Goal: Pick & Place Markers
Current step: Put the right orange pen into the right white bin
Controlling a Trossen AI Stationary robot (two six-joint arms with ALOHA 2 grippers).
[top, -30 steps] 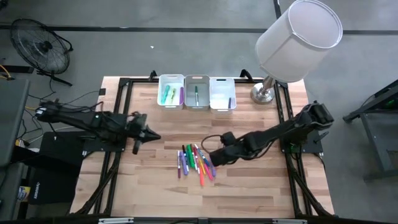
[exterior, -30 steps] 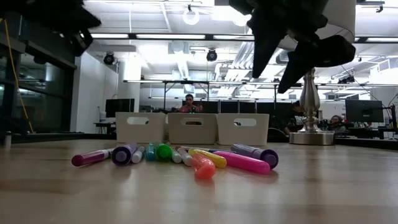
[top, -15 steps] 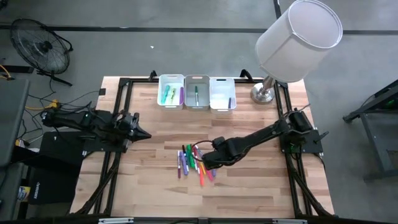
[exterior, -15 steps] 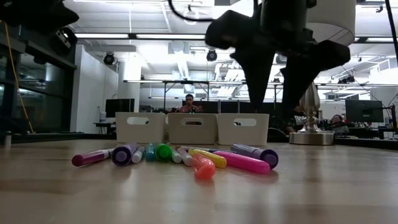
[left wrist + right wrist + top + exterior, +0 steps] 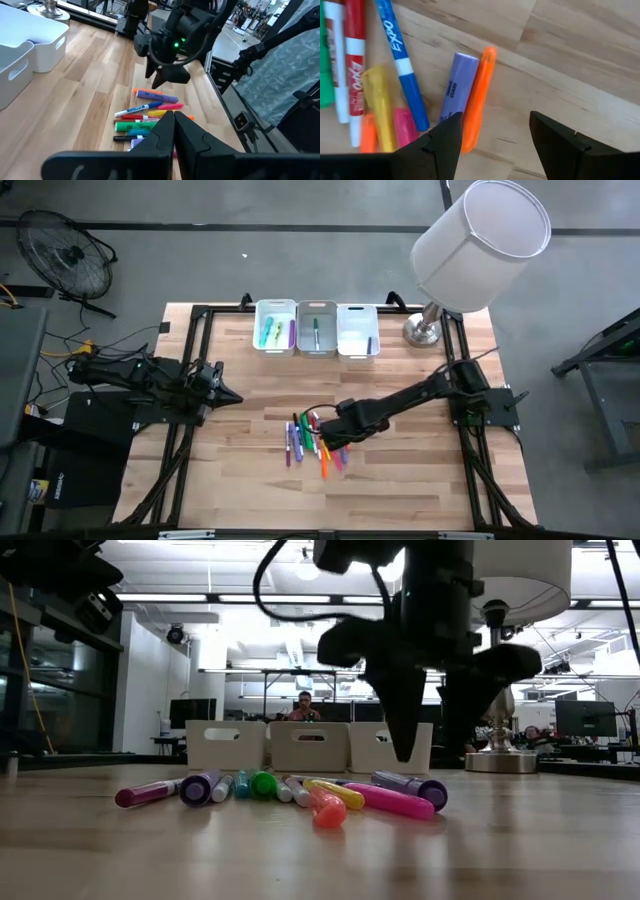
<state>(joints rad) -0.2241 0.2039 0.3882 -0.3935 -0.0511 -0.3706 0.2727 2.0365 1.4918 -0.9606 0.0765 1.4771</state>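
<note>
Several markers (image 5: pixel 312 442) in green, purple, red, blue, orange, pink and yellow lie side by side on the table's middle; the low view (image 5: pixel 300 790) shows them in a row. My right gripper (image 5: pixel 338 438) is open and hangs just above the right end of that row (image 5: pixel 428 752), fingers pointing down. In its wrist view an orange marker (image 5: pixel 479 97) and a purple marker (image 5: pixel 456 89) lie just ahead of the open fingers (image 5: pixel 495 145). My left gripper (image 5: pixel 232 397) is shut (image 5: pixel 174 119) and waits over the table's left part.
Three white bins (image 5: pixel 317 328) stand in a row at the far edge, the left one with three markers inside, the others with one each. A lamp with a white shade (image 5: pixel 480 235) stands on its metal base (image 5: pixel 423 332) at the far right corner. Bare wood lies near and left of the markers.
My right gripper has come down to just above the right end of the markers, fingers still apart. My left gripper has drawn back a little toward the table's left edge. The markers have not moved.
</note>
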